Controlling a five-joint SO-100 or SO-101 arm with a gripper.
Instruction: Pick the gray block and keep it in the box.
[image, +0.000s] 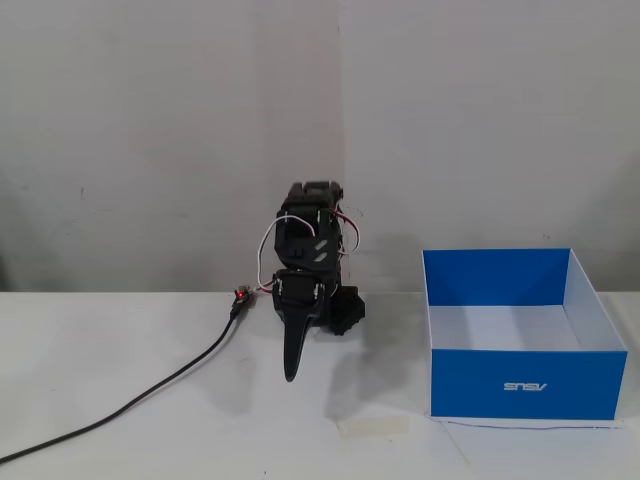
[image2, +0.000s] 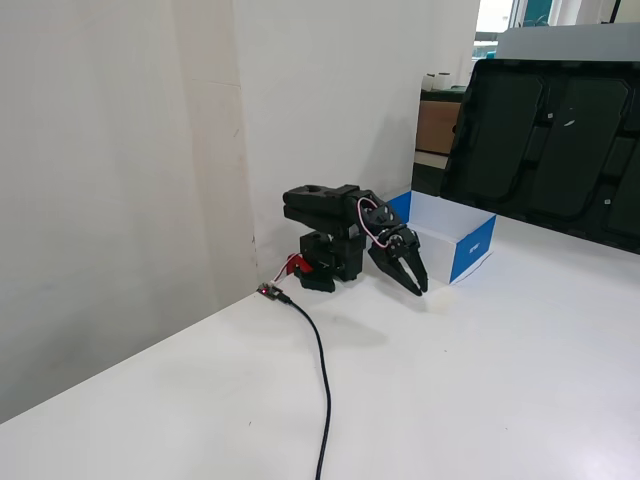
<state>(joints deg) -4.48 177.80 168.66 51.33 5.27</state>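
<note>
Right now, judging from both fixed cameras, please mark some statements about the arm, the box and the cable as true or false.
1. The blue box is open at the top. True.
2. The tool is inside the box. False: it hangs outside, over the table.
3. A black cable lies on the table. True.
4. The gray block sits on the table in front of the box. False: no block shows there.
5. The tool grips a red ball. False: nothing shows in it.

Matt blue cardboard box (image: 520, 383), black arm (image2: 330, 205) probably plastic

Blue box (image: 528, 384), black gripper (image: 291, 375).
</note>
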